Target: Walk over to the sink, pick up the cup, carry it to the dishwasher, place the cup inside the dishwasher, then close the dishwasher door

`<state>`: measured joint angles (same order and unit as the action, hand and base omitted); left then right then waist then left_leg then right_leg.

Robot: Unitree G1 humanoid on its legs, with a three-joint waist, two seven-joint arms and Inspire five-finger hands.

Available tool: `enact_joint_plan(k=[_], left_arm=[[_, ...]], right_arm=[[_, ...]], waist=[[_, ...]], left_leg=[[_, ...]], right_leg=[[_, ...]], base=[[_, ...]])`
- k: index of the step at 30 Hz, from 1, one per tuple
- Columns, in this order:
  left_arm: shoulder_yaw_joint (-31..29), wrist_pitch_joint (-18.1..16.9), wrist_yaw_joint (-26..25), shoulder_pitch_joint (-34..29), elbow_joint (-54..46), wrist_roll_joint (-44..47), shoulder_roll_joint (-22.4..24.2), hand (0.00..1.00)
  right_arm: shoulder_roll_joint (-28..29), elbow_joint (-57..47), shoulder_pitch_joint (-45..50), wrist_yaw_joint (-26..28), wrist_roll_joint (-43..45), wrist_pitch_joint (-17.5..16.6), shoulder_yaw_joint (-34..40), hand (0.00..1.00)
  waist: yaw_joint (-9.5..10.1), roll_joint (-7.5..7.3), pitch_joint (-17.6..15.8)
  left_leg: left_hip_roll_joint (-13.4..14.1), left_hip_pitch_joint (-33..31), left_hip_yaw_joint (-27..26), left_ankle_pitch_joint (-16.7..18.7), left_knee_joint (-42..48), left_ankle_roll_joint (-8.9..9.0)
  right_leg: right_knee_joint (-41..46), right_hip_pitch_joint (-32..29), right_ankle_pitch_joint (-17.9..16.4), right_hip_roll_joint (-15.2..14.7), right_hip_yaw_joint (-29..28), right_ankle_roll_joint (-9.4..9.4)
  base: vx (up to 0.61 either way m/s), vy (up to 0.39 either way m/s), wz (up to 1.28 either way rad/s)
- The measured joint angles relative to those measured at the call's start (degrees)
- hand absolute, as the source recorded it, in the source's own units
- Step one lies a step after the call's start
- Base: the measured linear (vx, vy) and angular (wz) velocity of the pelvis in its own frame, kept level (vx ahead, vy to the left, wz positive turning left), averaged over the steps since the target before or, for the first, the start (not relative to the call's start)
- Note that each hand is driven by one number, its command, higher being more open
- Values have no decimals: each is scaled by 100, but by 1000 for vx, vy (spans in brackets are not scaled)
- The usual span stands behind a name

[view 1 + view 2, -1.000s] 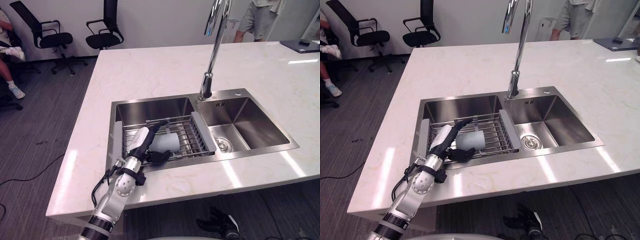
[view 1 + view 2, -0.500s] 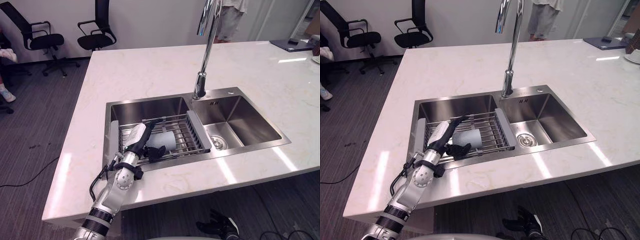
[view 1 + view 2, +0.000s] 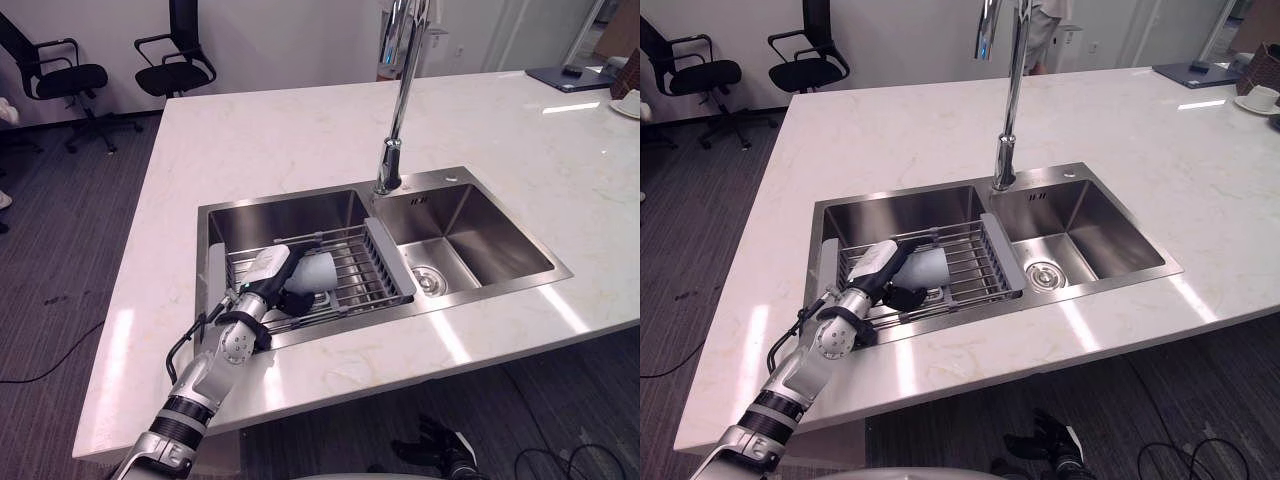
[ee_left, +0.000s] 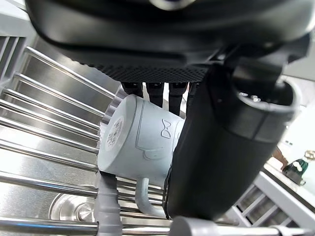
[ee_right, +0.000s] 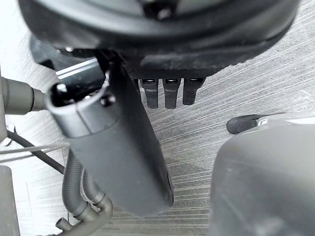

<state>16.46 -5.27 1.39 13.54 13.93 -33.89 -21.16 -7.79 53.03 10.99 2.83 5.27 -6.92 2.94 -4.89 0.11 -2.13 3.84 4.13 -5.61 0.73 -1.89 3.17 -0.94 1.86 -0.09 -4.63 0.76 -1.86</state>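
My left hand (image 3: 262,278) round the cup (image 4: 138,140) on the sink (image 3: 290,210) rack (image 3: 350,272).
Fingers (image 4: 156,93) and thumb (image 4: 221,147) are open on either side of it, lying sideways; I should close my grip, then lift straight up, keeping the handle (image 4: 145,199) clear.

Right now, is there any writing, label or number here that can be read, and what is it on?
Sticker on the cup's base: printed, too small to read.
Dark marks on the sink's back wall below the tap: too small to read.
Bow-tie shape raised on the cup's side: a picture, no letters.
Nothing here reads clearly.
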Motion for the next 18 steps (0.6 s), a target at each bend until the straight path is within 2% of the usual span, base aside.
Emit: enact_joint_plan(k=[10, 11, 18], left_arm=[[461, -71, 341, 475, 209, -216, -456, 90], [514, -80, 392, 535, 229, -218, -501, 30], [784, -148, 652, 963, 435, -174, -713, 30]], right_arm=[[-156, 0, -163, 86, -34, 0, -118, 90], [-159, 0, -163, 95, -37, 0, -118, 90], [-178, 1, -182, 168, -40, 7, -136, 90]], waist=[[-71, 72, -57], [-71, 77, -60], [-124, 89, -70]], left_leg=[[-6, 1, 5, 0, 0, 1], [-6, 1, 7, 0, 0, 1], [-13, 1, 8, 0, -1, 0]], right_leg=[[-4, 1, 4, -3, 2, -4], [-4, 2, 4, -2, 4, -4], [-26, 6, 26, -7, 12, -9]], base=[[0, 0, 0], [0, 0, 0], [0, 0, 0]])
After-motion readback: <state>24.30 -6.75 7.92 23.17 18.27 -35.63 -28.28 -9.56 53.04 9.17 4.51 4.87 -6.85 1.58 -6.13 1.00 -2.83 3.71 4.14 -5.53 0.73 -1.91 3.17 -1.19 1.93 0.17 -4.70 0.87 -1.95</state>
